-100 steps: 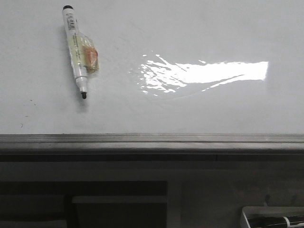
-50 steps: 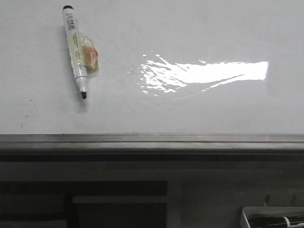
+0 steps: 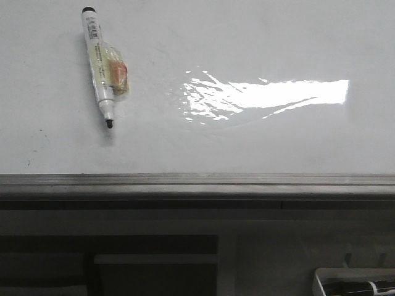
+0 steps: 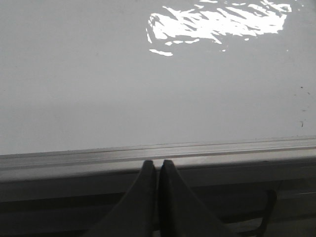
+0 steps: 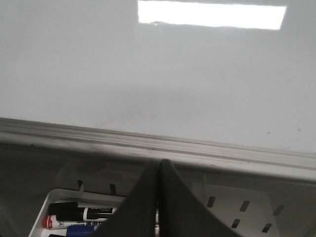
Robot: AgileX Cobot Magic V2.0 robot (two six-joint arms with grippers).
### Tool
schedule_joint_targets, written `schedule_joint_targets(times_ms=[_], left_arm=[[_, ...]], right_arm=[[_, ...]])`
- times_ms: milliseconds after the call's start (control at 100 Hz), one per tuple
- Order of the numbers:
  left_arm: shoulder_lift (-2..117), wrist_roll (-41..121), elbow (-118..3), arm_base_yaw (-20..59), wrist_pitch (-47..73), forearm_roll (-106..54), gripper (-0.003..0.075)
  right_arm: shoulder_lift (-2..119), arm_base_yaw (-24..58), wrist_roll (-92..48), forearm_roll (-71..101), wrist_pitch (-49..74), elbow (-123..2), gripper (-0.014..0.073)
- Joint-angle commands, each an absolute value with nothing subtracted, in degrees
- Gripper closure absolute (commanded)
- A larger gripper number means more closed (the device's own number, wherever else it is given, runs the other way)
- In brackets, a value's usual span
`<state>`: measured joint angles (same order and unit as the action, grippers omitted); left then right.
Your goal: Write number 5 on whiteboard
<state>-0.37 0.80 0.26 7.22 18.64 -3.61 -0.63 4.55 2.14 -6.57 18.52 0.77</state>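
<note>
**Observer:** What are the grippers doing?

**Operator:** Starting with the left wrist view, I'm seeing the left gripper (image 4: pixel 158 164) with its jaws pressed together and nothing between them. Its tips are sitting over the grey frame edge (image 4: pixel 197 150) of the whiteboard (image 4: pixel 123 89).

**Observer:** And the right?

**Operator:** In the right wrist view, the right gripper (image 5: pixel 159 164) is pinched closed as well, holding nothing. It's hanging above a white slotted tray (image 5: pixel 232 205) where a black-capped marker (image 5: pixel 84 213) and a blue marker (image 5: pixel 81 230) are lying.

**Observer:** Front view?

**Operator:** Neither gripper is showing there. I'm looking at the whiteboard (image 3: pixel 278 37) filling the upper half, glare patch (image 3: pixel 265 95) near centre. A white marker pen (image 3: pixel 100 65) is lying on the board at about ten o'clock, uncapped, black tip pointing towards six, with a yellowish tape wrap (image 3: pixel 114 75) round its middle. I'm not making out any drawn 5 on the surface, only a few faint specks at eight o'clock.
</note>
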Motion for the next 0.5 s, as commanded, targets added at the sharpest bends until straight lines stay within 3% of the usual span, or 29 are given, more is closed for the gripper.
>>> schedule_joint_targets(times_ms=[0,180,360,490], left_arm=[[-1.88,0.39,1.25,6.98,14.33,-3.9,0.0741],[-1.88,0.39,1.25,6.98,13.33,-5.83,0.0741],[-1.88,0.39,1.25,6.98,6.41,-36.77,0.0741],[-1.88,0.39,1.25,6.98,4.25,-48.87,0.0741]], right_arm=[[-1.58,4.7,2.0,-7.7,13.09,2.24,0.0656],[-1.58,4.7,2.11,-2.0,0.0,2.24,0.0656],[-1.58,4.7,2.11,16.25,-4.68,2.24,0.0656],[-1.58,4.7,2.11,22.0,-3.17,2.24,0.0656]])
